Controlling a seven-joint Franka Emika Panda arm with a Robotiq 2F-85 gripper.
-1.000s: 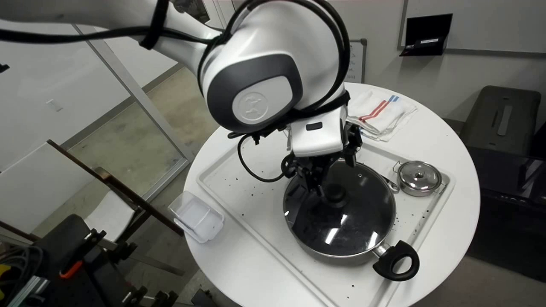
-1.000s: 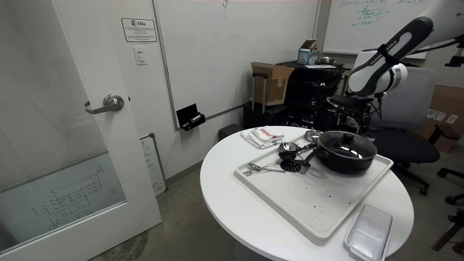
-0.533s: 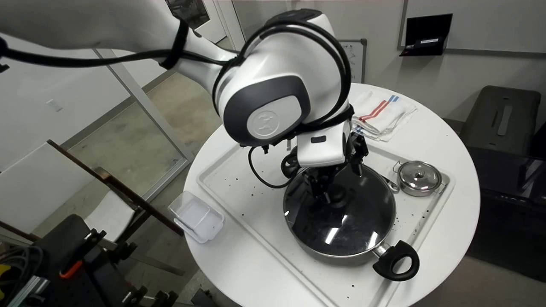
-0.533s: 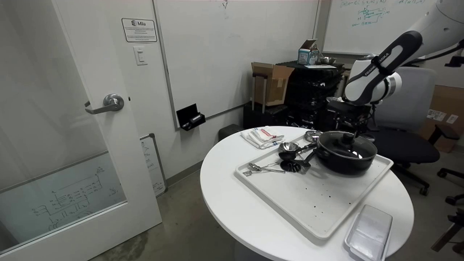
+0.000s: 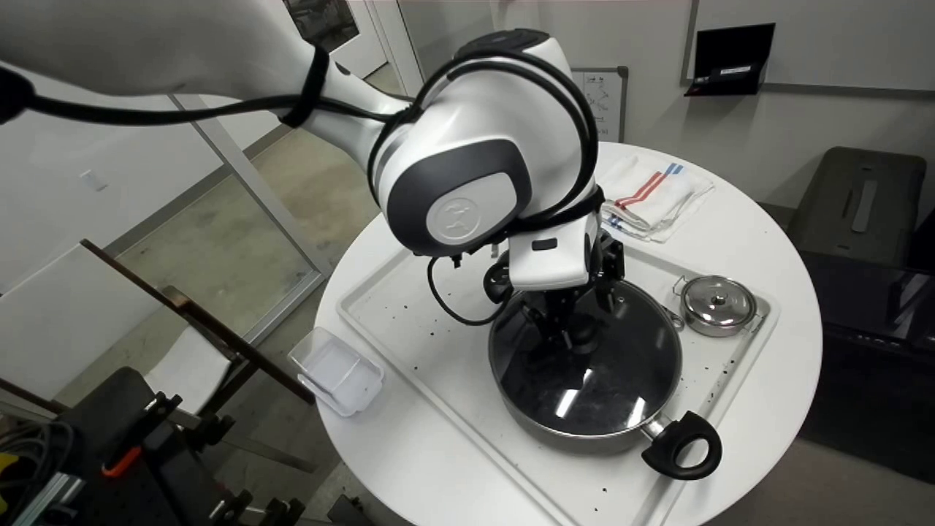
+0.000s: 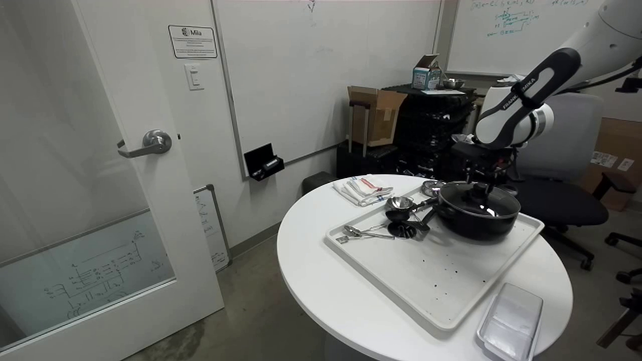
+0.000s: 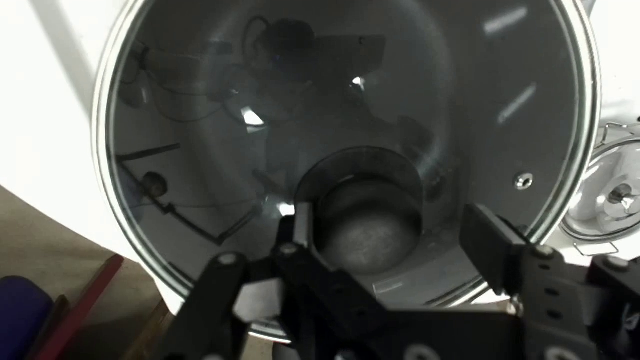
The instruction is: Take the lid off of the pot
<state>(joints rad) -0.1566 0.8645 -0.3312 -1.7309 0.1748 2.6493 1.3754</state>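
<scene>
The clear glass lid with its metal rim lies flat on the black pot, which stands on the tray. Its black centre knob sits between the fingers of my gripper in the wrist view. The left finger is right at the knob's edge; whether it touches I cannot tell. A clear gap separates the knob from the right finger, so the jaws stand open. In both exterior views my gripper reaches down over the lid's middle and partly hides the knob.
A small lidded steel pot is beside the black pot on the white tray. Several utensils lie near a black pot handle. A folded towel and a clear plastic container rest on the round table.
My gripper has come down to the knob and its jaws have narrowed. Over the last half second the pot and lid have shifted slightly together, rightward in an exterior view.
</scene>
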